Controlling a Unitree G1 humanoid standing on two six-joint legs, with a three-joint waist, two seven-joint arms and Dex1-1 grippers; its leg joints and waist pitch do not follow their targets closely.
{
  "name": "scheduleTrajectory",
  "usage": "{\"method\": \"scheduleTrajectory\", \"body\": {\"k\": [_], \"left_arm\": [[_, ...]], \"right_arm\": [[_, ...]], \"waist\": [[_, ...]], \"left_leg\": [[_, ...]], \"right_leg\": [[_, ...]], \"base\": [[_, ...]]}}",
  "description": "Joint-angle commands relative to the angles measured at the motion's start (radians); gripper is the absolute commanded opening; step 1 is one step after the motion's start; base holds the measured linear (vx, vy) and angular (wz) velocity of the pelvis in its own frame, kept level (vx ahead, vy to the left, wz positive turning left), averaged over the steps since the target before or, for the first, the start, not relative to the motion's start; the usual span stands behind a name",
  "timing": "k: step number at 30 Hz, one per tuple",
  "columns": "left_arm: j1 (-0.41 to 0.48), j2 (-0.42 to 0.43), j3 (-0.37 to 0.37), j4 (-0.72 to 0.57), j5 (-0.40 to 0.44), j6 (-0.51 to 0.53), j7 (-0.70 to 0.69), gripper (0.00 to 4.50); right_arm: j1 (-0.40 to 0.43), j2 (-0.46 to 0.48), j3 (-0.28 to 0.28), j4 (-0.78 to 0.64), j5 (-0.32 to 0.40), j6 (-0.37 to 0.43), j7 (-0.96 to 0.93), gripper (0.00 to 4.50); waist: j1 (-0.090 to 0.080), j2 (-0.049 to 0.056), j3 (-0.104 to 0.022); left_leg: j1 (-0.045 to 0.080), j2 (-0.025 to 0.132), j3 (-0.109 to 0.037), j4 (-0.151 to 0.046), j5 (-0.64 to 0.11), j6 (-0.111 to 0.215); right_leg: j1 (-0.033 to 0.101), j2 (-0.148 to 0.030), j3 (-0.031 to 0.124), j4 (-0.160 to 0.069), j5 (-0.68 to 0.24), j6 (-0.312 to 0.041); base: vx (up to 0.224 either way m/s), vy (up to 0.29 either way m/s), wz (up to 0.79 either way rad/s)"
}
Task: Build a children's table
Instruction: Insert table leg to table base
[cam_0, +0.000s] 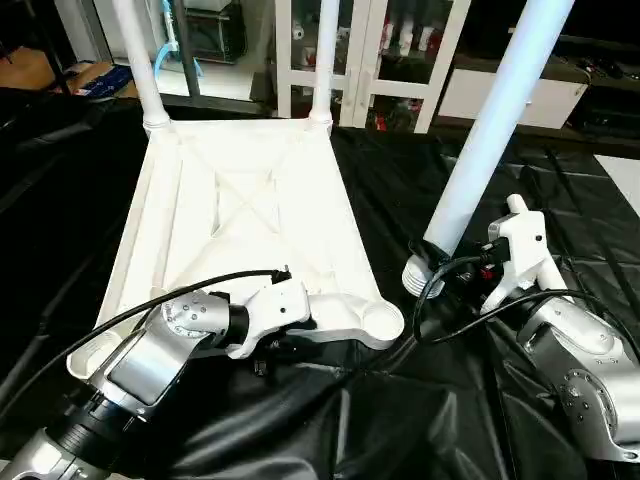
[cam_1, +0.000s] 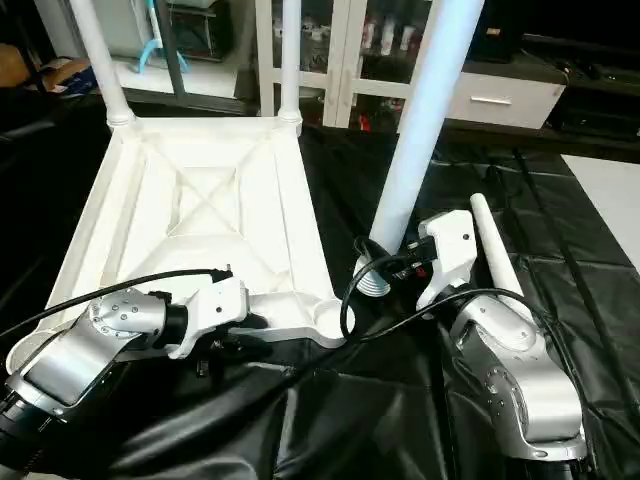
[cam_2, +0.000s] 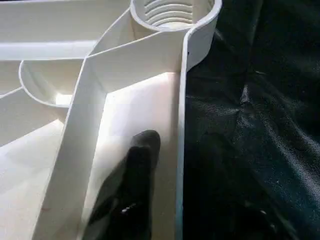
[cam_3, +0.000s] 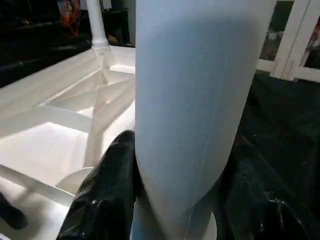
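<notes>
Place: a home-like room, maybe a test set
Signs: white glass-door cabinet (cam_0: 340, 60); low white drawer unit (cam_0: 515, 98); black sheet (cam_0: 420, 420) spread underneath

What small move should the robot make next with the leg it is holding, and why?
Probably carry the held leg sideways until its threaded end sits over the empty near corner socket. The right gripper is clamped on it, two far legs already stand in place, and the left gripper steadies the table top.

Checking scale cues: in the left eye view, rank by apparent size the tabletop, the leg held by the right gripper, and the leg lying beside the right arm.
1. Tabletop
2. Held leg
3. Lying leg, partly hidden.
</notes>
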Motion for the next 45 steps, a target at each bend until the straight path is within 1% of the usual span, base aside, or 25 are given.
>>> {"method": "scheduleTrajectory", "body": {"k": [1, 3, 5, 6, 8, 10, 11, 13, 14, 15, 16, 17, 20, 21, 22, 24, 25, 27, 30, 34, 36, 37, 39, 43, 45], "left_arm": [[-0.011, 0.000, 0.000, 0.029, 0.006, 0.014, 0.004, 1.35], [-0.013, 0.002, -0.001, 0.041, 0.009, 0.007, 0.001, 1.09], [-0.012, 0.008, -0.009, 0.054, 0.011, 0.004, -0.014, 0.96], [-0.011, 0.009, -0.010, 0.057, 0.013, 0.006, -0.021, 0.87], [-0.004, 0.021, -0.032, 0.060, 0.029, 0.011, -0.042, 0.74], [-0.003, 0.026, -0.040, 0.060, 0.034, 0.014, -0.049, 0.50], [0.002, 0.029, -0.054, 0.056, 0.038, 0.024, -0.059, 0.50], [0.006, 0.028, -0.062, 0.051, 0.040, 0.030, -0.062, 0.34], [0.005, 0.028, -0.064, 0.050, 0.041, 0.029, -0.063, 0.23], [0.007, 0.026, -0.064, 0.045, 0.038, 0.036, -0.065, 0.10], [0.007, 0.024, -0.063, 0.043, 0.034, 0.043, -0.066, 0.06], [0.007, 0.022, -0.060, 0.038, 0.031, 0.052, -0.064, 0.03], [0.011, 0.021, -0.055, 0.025, 0.024, 0.065, -0.066, 0.03], [0.012, 0.021, -0.053, 0.022, 0.025, 0.066, -0.066, 0.03], [0.012, 0.021, -0.051, 0.020, 0.025, 0.066, -0.065, 0.03], [0.013, 0.021, -0.049, 0.016, 0.025, 0.070, -0.064, 0.03], [0.014, 0.023, -0.049, 0.012, 0.024, 0.074, -0.065, 0.03], [0.014, 0.024, -0.048, 0.011, 0.024, 0.073, -0.063, 0.03], [0.013, 0.026, -0.048, 0.006, 0.026, 0.071, -0.060, 0.03], [0.010, 0.025, -0.048, 0.002, 0.026, 0.074, -0.065, 0.03], [0.009, 0.025, -0.049, 0.001, 0.027, 0.076, -0.069, 0.03], [0.008, 0.026, -0.050, 0.001, 0.028, 0.075, -0.074, 0.03], [0.008, 0.027, -0.051, 0.000, 0.028, 0.075, -0.076, 0.03], [0.010, 0.029, -0.052, -0.004, 0.027, 0.078, -0.079, 0.03], [0.011, 0.029, -0.051, -0.006, 0.027, 0.078, -0.078, 0.03]], "right_arm": [[-0.019, 0.014, -0.040, -0.014, 0.076, 0.040, 0.013, 1.88], [-0.030, 0.026, -0.061, -0.008, 0.140, 0.078, 0.030, 1.88], [-0.054, 0.048, -0.101, 0.017, 0.279, 0.176, 0.062, 1.88], [-0.060, 0.051, -0.108, 0.025, 0.307, 0.196, 0.072, 1.88], [-0.080, 0.052, -0.128, 0.080, 0.366, 0.257, 0.100, 1.88], [-0.088, 0.052, -0.135, 0.100, 0.384, 0.274, 0.110, 1.88], [-0.123, 0.067, -0.178, 0.163, 0.453, 0.325, 0.107, 1.88], [-0.153, 0.079, -0.219, 0.215, 0.521, 0.375, 0.102, 1.88], [-0.163, 0.079, -0.233, 0.232, 0.547, 0.395, 0.098, 1.88], [-0.173, 0.077, -0.253, 0.254, 0.606, 0.432, 0.109, 1.88], [-0.179, 0.075, -0.264, 0.266, 0.642, 0.455, 0.118, 1.88], [-0.184, 0.067, -0.277, 0.285, 0.690, 0.493, 0.138, 1.88], [-0.184, 0.050, -0.284, 0.308, 0.728, 0.532, 0.164, 1.88], [-0.185, 0.044, -0.283, 0.313, 0.736, 0.544, 0.176, 1.88], [-0.184, 0.037, -0.280, 0.315, 0.738, 0.554, 0.190, 1.88], [-0.175, 0.014, -0.249, 0.298, 0.697, 0.550, 0.228, 1.88], [-0.165, -0.008, -0.198, 0.263, 0.608, 0.502, 0.247, 1.88], [-0.156, -0.032, -0.133, 0.227, 0.500, 0.427, 0.257, 1.88], [-0.151, -0.064, -0.046, 0.198, 0.391, 0.327, 0.258, 1.88], [-0.145, -0.074, -0.013, 0.207, 0.359, 0.279, 0.265, 1.88], [-0.141, -0.088, 0.008, 0.222, 0.324, 0.253, 0.274, 1.88], [-0.138, -0.103, 0.037, 0.240, 0.273, 0.214, 0.286, 1.88], [-0.138, -0.109, 0.058, 0.255, 0.234, 0.183, 0.289, 1.88], [-0.142, -0.099, 0.086, 0.286, 0.171, 0.121, 0.291, 1.88], [-0.143, -0.098, 0.103, 0.299, 0.154, 0.095, 0.292, 1.88]], "waist": [[0.001, 0.007, -0.059], [0.001, 0.007, -0.059], [0.002, 0.008, -0.060], [0.002, 0.013, -0.059], [0.002, 0.011, -0.057], [0.001, 0.012, -0.057], [0.000, 0.006, -0.054], [-0.002, -0.005, -0.054], [-0.002, -0.002, -0.054], [-0.002, -0.012, -0.052], [0.001, -0.008, -0.051], [0.000, -0.011, -0.050], [0.003, -0.010, -0.049], [0.003, -0.015, -0.050], [0.003, -0.014, -0.051], [0.004, -0.022, -0.048], [0.005, -0.020, -0.045], [0.004, -0.022, -0.042], [0.004, -0.023, -0.040], [0.002, -0.022, -0.041], [0.001, -0.023, -0.043], [0.000, -0.021, -0.040], [0.000, -0.023, -0.039], [-0.002, -0.023, -0.034], [-0.003, -0.022, -0.036]], "left_leg": [[0.005, 0.083, -0.034, -0.089, -0.076, 0.037], [0.004, 0.082, -0.034, -0.088, -0.076, 0.045], [0.005, 0.082, -0.036, -0.088, -0.074, 0.049], [0.005, 0.083, -0.036, -0.089, -0.080, 0.047], [0.005, 0.082, -0.037, -0.090, -0.096, 0.040], [0.003, 0.082, -0.037, -0.091, -0.110, 0.024], [0.002, 0.081, -0.036, -0.092, -0.105, 0.024], [0.001, 0.080, -0.034, -0.089, -0.077, 0.034], [0.001, 0.079, -0.035, -0.089, -0.073, 0.037], [-0.001, 0.079, -0.034, -0.089, -0.064, 0.044], [0.001, 0.080, -0.034, -0.088, -0.054, 0.050], [0.001, 0.080, -0.033, -0.089, -0.054, 0.052], [0.002, 0.081, -0.033, -0.089, -0.033, 0.060], [0.000, 0.081, -0.032, -0.090, -0.025, 0.063], [0.000, 0.080, -0.031, -0.089, -0.019, 0.064], [-0.002, 0.080, -0.030, -0.090, -0.026, 0.068], [-0.002, 0.082, -0.031, -0.091, -0.044, 0.061], [-0.003, 0.083, -0.031, -0.094, -0.076, 0.040], [-0.001, 0.083, -0.033, -0.097, -0.090, 0.027], [-0.001, 0.083, -0.033, -0.097, -0.066, 0.045], [-0.001, 0.084, -0.033, -0.096, -0.049, 0.053], [-0.002, 0.084, -0.032, -0.096, -0.047, 0.057], [-0.002, 0.083, -0.031, -0.096, -0.060, 0.059], [-0.002, 0.086, -0.035, -0.101, -0.117, 0.046], [0.000, 0.087, -0.035, -0.101, -0.112, 0.046]], "right_leg": [[0.048, -0.083, 0.048, -0.063, -0.125, -0.258], [0.049, -0.084, 0.048, -0.064, -0.123, -0.261], [0.050, -0.084, 0.047, -0.064, -0.122, -0.263], [0.047, -0.083, 0.046, -0.064, -0.131, -0.263], [0.046, -0.083, 0.045, -0.067, -0.160, -0.260], [0.046, -0.085, 0.046, -0.071, -0.207, -0.251], [0.045, -0.085, 0.046, -0.073, -0.206, -0.249], [0.044, -0.086, 0.046, -0.072, -0.199, -0.252], [0.045, -0.087, 0.046, -0.070, -0.201, -0.254], [0.045, -0.086, 0.045, -0.072, -0.211, -0.249], [0.043, -0.088, 0.045, -0.071, -0.213, -0.247], [0.042, -0.087, 0.045, -0.073, -0.220, -0.245], [0.041, -0.086, 0.043, -0.071, -0.212, -0.242], [0.041, -0.087, 0.042, -0.070, -0.206, -0.244], [0.041, -0.087, 0.042, -0.069, -0.197, -0.245], [0.040, -0.087, 0.042, -0.071, -0.205, -0.242], [0.038, -0.088, 0.041, -0.074, -0.238, -0.234], [0.035, -0.090, 0.042, -0.080, -0.303, -0.210], [0.031, -0.091, 0.045, -0.087, -0.352, -0.186], [0.032, -0.089, 0.047, -0.081, -0.281, -0.205], [0.033, -0.088, 0.045, -0.077, -0.239, -0.219], [0.033, -0.087, 0.046, -0.077, -0.224, -0.226], [0.035, -0.088, 0.047, -0.079, -0.233, -0.231], [0.031, -0.090, 0.048, -0.088, -0.332, -0.212], [0.031, -0.090, 0.049, -0.087, -0.319, -0.213]], "base": [[0.000, 0.000, 0.00], [0.000, 0.000, 0.00], [0.000, 0.000, 0.00], [0.000, 0.000, 0.00], [0.000, 0.000, 0.00], [0.000, 0.000, 0.00], [0.000, 0.000, 0.00], [0.000, 0.000, 0.00], [0.000, 0.000, 0.00], [0.000, 0.000, 0.00], [0.000, 0.000, 0.00], [0.000, 0.000, 0.00], [0.000, 0.000, 0.00], [0.000, 0.000, 0.00], [0.000, 0.000, 0.00], [0.000, 0.000, 0.00], [0.000, 0.000, 0.00], [0.000, 0.000, 0.00], [0.000, 0.000, 0.00], [0.000, 0.000, 0.00], [0.000, 0.000, 0.00], [0.000, 0.000, 0.00], [0.000, 0.000, 0.00], [0.000, 0.000, 0.00], [0.000, 0.000, 0.00]]}}
